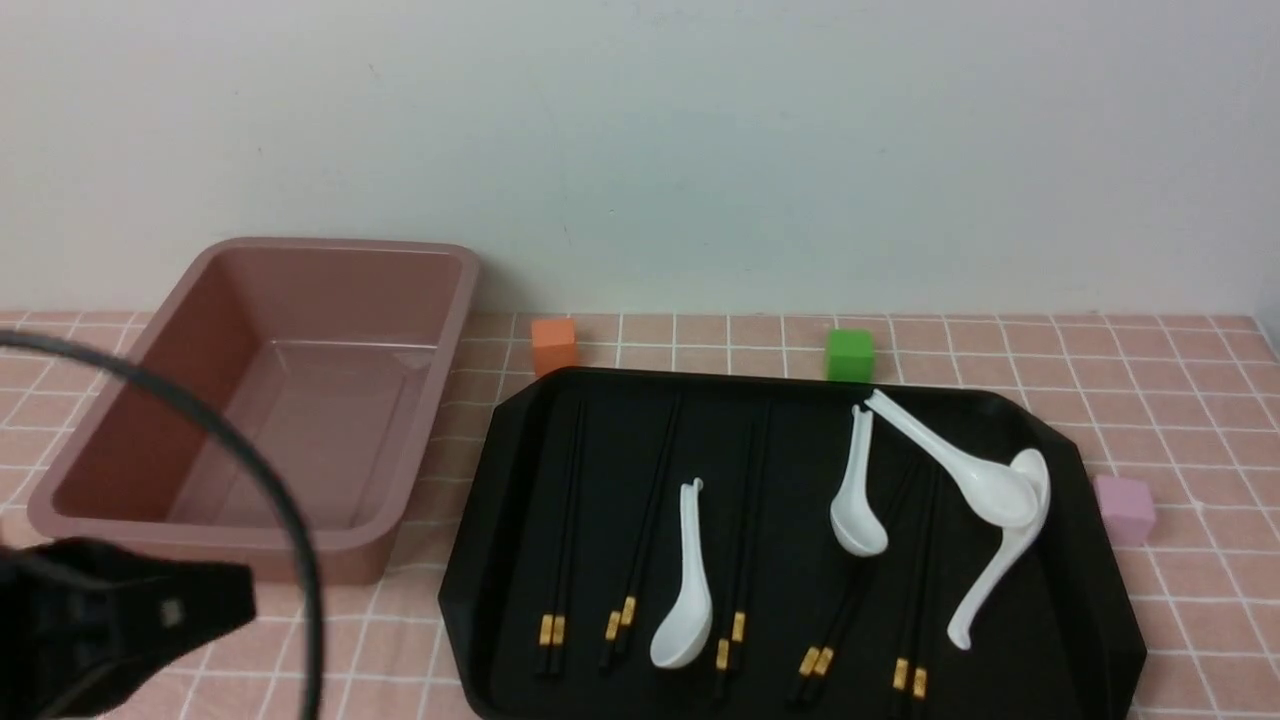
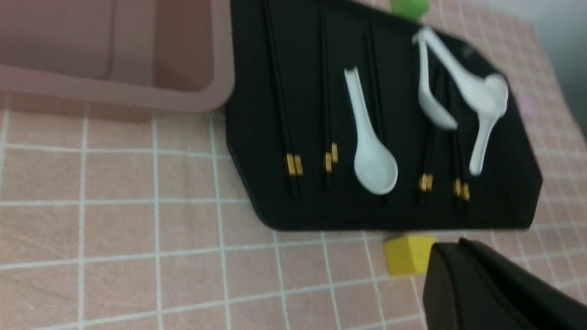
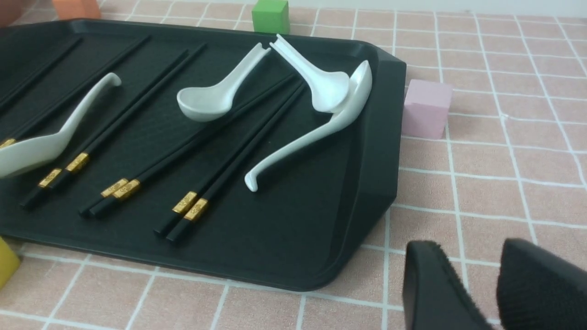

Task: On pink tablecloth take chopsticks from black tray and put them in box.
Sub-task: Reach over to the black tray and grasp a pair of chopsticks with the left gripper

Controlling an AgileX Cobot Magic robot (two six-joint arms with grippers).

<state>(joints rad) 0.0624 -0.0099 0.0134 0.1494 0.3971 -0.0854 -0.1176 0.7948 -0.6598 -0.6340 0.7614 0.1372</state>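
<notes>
Pink tablecloth (image 1: 1180, 400) bore the black tray (image 1: 1090, 600), with chopsticks (image 1: 565, 520) lying reachable beside the box (image 1: 440, 400). The right gripper (image 3: 477, 261) was parted and empty; I cannot tell for the left gripper (image 2: 477, 284).

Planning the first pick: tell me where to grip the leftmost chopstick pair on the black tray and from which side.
Grip the leftmost chopstick pair mid-length, coming straight down, jaws closing across both sticks. It lies flat on the black tray, sticks side by side, with bare tray floor either side; the nearest spoon lies beyond the next pair.

Left gripper (image 2: 463, 266) blurred, cropped, right gripper (image 3: 472, 256) cropped
</notes>
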